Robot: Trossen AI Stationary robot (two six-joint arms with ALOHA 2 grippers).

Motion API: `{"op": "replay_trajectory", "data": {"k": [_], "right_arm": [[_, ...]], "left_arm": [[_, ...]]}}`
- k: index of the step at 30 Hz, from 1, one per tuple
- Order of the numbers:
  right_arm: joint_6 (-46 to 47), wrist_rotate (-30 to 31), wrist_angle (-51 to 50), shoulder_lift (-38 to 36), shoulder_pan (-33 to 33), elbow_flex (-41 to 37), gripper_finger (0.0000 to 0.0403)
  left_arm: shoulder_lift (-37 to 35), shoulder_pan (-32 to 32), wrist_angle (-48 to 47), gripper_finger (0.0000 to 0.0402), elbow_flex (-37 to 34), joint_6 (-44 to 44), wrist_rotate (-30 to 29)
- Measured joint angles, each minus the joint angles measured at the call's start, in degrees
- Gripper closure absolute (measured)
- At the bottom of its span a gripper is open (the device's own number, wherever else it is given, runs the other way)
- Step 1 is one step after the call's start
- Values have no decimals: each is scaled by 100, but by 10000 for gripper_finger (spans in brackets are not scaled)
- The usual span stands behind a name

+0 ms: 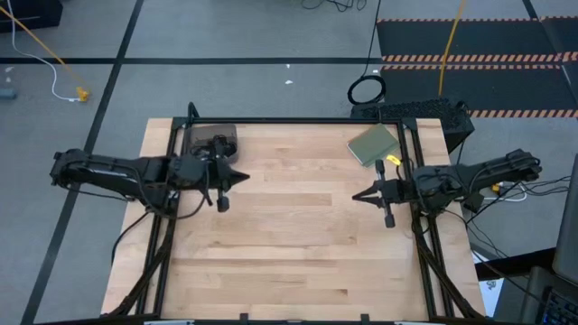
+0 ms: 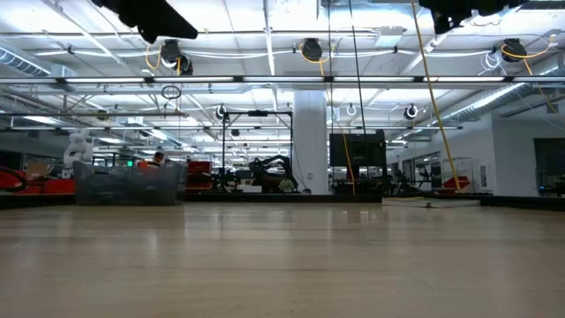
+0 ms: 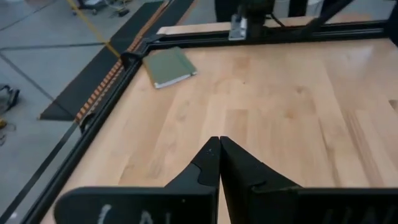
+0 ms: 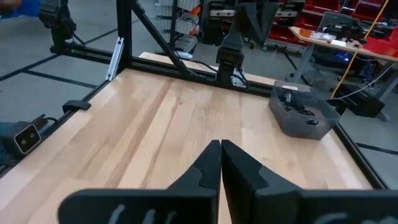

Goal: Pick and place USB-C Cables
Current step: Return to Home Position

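**Both grippers closed and apart, cables lying in the corner bin**

At the far left corner of the light wooden table (image 1: 298, 262), a dark grey rectangular plastic bin (image 4: 314, 124), with its long side along the far edge of the table. Partly covered by the left arm in the high view.

Inside the bin, the thin dark coiled USB-C cables (image 4: 291, 98), gathered as one loose tangle toward one end. Single coils not possible to tell apart, so no long axis and no pointing direction to be read. Colours also unclear, only dark strands visible.

Over the left half of the table, just on the near side of the bin, the left gripper (image 1: 246, 178). Pointing to the right across the table, both fingers pressed together tip to tip, gripping nothing.

Over the right half, the right gripper (image 1: 355, 196). Pointing to the left, toward the other one, fingers also shut tight against each other and holding nothing. Well apart from each other, with bare wood between the two tips. In the low view, only dark parts of the arms at the top edge, well above the table surface.

Near the far right corner, a flat green notebook (image 1: 372, 144), lying flat and turned at an angle to the table edges.

On the floor beyond the far edge, a black ring-shaped loop (image 1: 366, 90) and a long yellow cord (image 1: 449, 54)
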Motion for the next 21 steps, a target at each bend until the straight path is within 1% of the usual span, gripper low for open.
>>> {"op": "replay_trajectory", "data": {"k": [4, 6, 10, 12, 14, 16, 18, 21], "right_arm": [[-62, -2, 198, -142, 0, -314, 399], [-224, -2, 249, -240, 0, -471, 399], [-590, -2, 649, -469, -7, -883, 399], [-714, -3, 875, -598, -29, -1067, 399], [-789, -14, 1097, -730, -65, -1254, 399], [-904, -213, 1354, -870, -128, -1468, 399], [-983, -469, 1736, -974, -216, -1761, 399], [-1013, -593, 2311, -1089, -367, -2144, 399]], "left_arm": [[-49, -57, 300, 393, -379, 100, 34], [-94, -55, 460, 396, -609, 192, 140], [-341, 3, 1384, 397, -1123, 469, 393], [-501, 59, 1904, 391, -1368, 476, 426], [-693, 130, 2189, 383, -1558, 531, 422], [-857, 189, 2353, 378, -1707, 564, 422], [-943, 265, 2479, 377, -1881, 473, 449], [-950, 302, 2832, 377, -2179, -38, 479]]}}
